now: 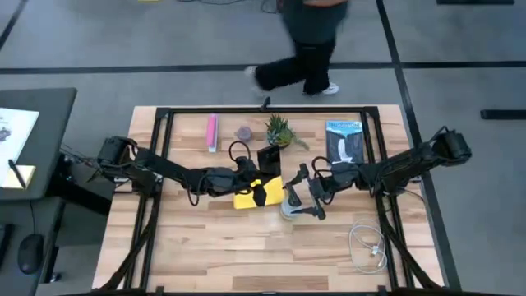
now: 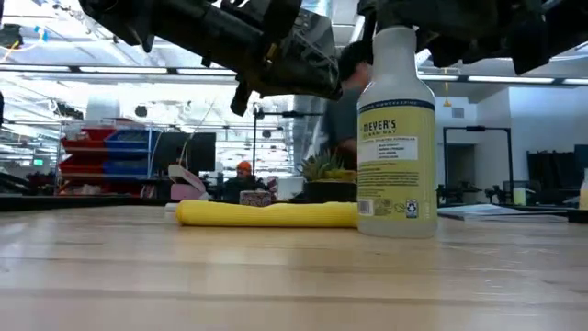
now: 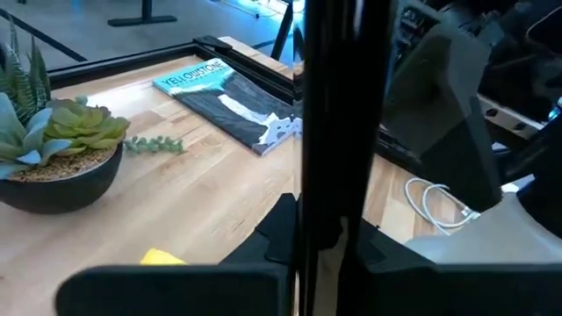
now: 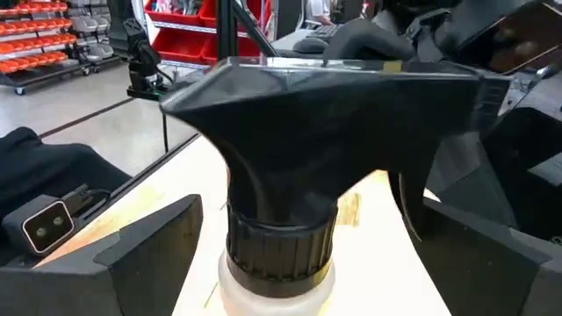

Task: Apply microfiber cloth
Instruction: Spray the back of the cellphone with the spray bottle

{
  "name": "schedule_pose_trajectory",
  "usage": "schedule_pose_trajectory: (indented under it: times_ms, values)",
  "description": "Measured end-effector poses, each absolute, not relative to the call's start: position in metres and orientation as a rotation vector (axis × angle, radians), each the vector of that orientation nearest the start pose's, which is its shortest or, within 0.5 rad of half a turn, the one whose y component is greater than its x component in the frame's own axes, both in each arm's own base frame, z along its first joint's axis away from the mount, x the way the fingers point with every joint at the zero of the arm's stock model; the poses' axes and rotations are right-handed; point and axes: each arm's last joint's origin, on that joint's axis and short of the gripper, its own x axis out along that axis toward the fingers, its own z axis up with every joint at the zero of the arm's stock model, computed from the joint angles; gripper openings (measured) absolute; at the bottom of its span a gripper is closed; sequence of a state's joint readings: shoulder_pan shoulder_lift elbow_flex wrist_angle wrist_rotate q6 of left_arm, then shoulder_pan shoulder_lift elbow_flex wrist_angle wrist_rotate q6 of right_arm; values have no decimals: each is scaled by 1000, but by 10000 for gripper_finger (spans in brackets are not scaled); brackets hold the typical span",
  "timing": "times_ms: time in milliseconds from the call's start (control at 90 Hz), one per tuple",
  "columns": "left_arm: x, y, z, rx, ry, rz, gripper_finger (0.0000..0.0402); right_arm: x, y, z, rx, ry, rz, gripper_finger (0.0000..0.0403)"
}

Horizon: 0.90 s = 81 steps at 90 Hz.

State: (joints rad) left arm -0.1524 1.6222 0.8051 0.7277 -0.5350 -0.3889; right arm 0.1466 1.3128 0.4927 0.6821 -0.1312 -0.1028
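Left claw (image 1: 261,191) raised over the microfiber cloth (image 1: 246,197), clenched on a thin black phone (image 3: 338,132) held upright; cloth flat on the tabletop (image 1: 205,247) directly beneath. Right claw (image 1: 300,197) just beside, straddling a spray bottle (image 2: 396,138); grip there impossible to tell. Farther out: potted succulent (image 1: 278,131), book (image 1: 344,141), white cable (image 1: 370,245).

Both pincers (image 1: 265,191) (image 1: 301,197) meet mid-table, only the right seemingly parted.
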Motion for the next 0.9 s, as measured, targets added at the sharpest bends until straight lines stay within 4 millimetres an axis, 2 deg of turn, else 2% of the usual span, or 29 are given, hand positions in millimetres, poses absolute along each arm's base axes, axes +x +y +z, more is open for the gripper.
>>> schedule_pose_trajectory:
  times_ms: [256, 533, 900]
  values:
    - [336, -37, 221, -345, 11, 393, 11, 256, 38, 208, -115, 118, 272, 379]
    - [338, -37, 225, -373, 12, 311, 11, 255, 46, 208, -145, 107, 306, 379]
    - [341, -38, 229, -337, 21, 310, 11, 255, 48, 208, -159, 104, 314, 374]
